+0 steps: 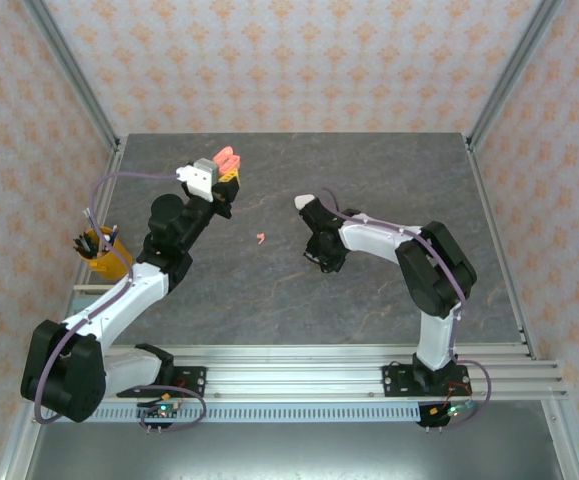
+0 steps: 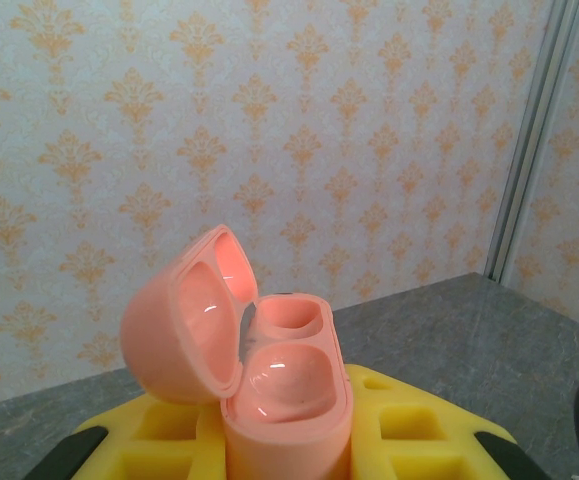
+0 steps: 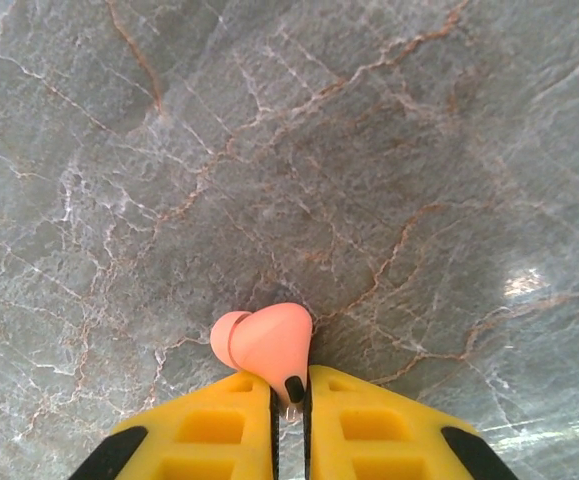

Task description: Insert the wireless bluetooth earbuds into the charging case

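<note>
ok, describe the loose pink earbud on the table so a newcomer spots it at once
On the grey marble table, find the bare stretch between the left tool and the right tool. The loose pink earbud lies there alone, a tiny salmon speck touching nothing. The other pink earbud is pinched in the right tool, and the pink case in the left tool is far larger.
</note>
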Action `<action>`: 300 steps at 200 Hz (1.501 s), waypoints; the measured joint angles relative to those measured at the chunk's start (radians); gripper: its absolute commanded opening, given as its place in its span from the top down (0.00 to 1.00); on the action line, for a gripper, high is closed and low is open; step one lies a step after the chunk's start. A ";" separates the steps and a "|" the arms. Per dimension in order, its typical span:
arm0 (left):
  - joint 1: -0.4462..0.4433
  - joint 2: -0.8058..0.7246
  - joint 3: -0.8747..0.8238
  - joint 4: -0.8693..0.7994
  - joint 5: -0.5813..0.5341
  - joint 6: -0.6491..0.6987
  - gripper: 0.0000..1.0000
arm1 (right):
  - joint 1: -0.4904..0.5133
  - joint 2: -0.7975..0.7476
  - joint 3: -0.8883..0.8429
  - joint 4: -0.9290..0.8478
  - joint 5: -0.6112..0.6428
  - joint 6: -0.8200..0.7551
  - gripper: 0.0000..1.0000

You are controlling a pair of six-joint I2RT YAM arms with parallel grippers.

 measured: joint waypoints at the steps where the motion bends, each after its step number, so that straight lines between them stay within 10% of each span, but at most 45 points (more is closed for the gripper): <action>1: 0.000 0.000 0.000 0.000 0.000 0.000 1.00 | 0.000 0.000 0.000 0.000 0.000 0.000 0.87; 145: 0.006 0.024 0.000 0.026 -0.013 -0.002 1.00 | 0.036 -0.003 0.148 -0.396 0.353 -0.168 0.96; 244: 0.073 0.056 0.038 0.064 -0.034 -0.050 1.00 | 0.194 0.395 0.451 -0.760 0.634 -0.176 0.95; 300: 0.077 0.058 0.050 0.078 -0.034 -0.061 1.00 | 0.307 0.584 0.692 -0.970 0.742 -0.174 0.67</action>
